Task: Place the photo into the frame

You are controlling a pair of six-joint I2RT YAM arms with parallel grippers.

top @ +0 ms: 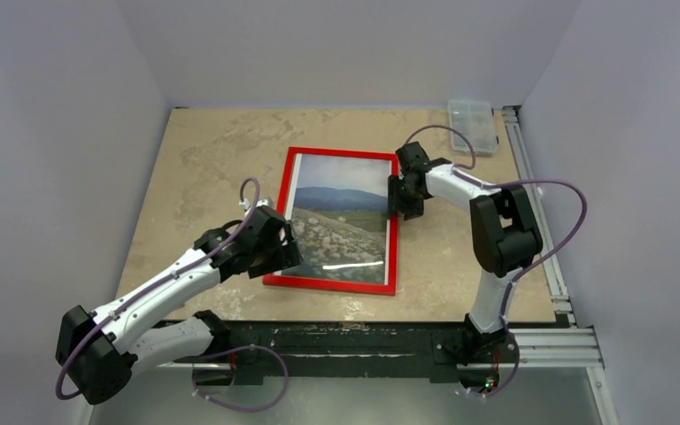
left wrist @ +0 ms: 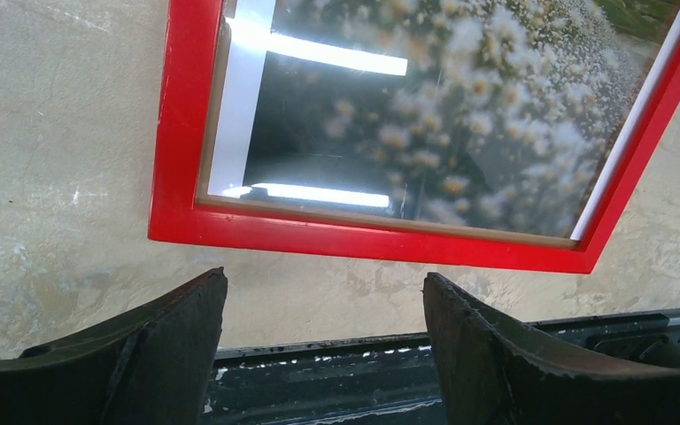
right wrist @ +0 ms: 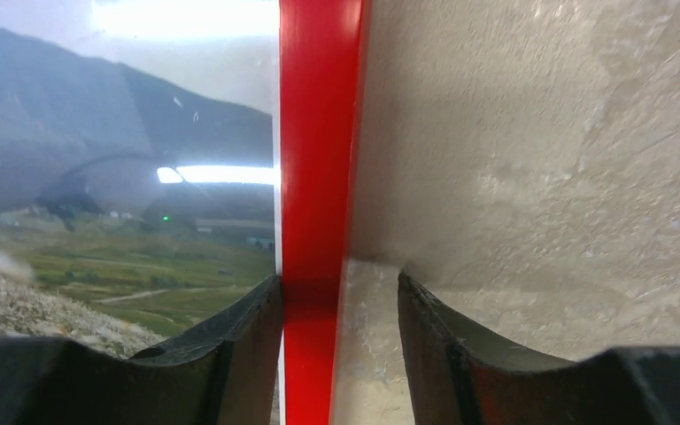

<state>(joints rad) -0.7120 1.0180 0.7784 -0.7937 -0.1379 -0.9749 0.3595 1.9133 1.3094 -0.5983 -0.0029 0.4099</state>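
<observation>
Red frame lay flat on the bench with the photo under its pane, glare washing out some rocky foreground and the left pincer hiding part of the left rail from above. Its long axis ran away from the arms, sky farthest. Both stood released: the left pincer off the near-left corner, the right pincer straddling the right rail.
</observation>
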